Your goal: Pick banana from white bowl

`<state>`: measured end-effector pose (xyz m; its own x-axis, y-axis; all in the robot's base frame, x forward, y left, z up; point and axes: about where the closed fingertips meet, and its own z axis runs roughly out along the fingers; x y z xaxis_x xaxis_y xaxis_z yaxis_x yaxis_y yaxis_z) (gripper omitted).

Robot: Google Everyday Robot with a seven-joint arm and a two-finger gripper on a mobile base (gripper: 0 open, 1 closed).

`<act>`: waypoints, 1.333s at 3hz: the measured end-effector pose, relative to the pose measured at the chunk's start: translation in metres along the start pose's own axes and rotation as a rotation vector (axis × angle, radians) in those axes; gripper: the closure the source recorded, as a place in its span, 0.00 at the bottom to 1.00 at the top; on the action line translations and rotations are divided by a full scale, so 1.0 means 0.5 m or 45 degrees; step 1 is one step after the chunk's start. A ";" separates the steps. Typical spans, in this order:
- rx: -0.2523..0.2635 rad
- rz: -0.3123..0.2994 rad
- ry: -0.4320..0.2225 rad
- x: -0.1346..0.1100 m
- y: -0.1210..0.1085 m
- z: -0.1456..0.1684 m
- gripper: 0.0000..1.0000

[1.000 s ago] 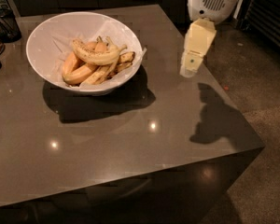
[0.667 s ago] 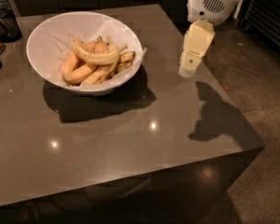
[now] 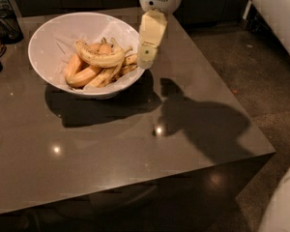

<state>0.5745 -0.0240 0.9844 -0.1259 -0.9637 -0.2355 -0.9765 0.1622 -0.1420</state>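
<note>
The white bowl (image 3: 48, 42) stands on the far left of the dark table. It holds several bananas. The speckled pale-yellow banana (image 3: 99, 57) lies curved on top of the pile, its stem pointing right toward the rim. Smoother orange-yellow bananas (image 3: 79, 74) lie beneath it. My gripper (image 3: 147, 59) hangs from the white arm above the bowl's right rim, just right of the speckled banana's stem end, and holds nothing.
The dark grey table (image 3: 135, 149) has its right edge and front edge in view, with the floor (image 3: 251, 66) beyond. Dark objects (image 3: 2, 23) stand at the far left by the bowl. A pale shape (image 3: 285, 202) shows at the bottom right corner.
The gripper has moved left to the bowl's right rim. The bowl and table appear the same size and in the same place in the view.
</note>
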 end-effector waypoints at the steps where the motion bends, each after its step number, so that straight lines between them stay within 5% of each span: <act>1: 0.036 0.002 -0.043 -0.008 -0.009 -0.001 0.00; 2: 0.066 0.032 -0.017 -0.047 -0.006 -0.002 0.00; 4: 0.018 0.018 0.051 -0.154 -0.020 0.059 0.00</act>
<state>0.5988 0.0548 0.9756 -0.1467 -0.9689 -0.1993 -0.9720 0.1786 -0.1527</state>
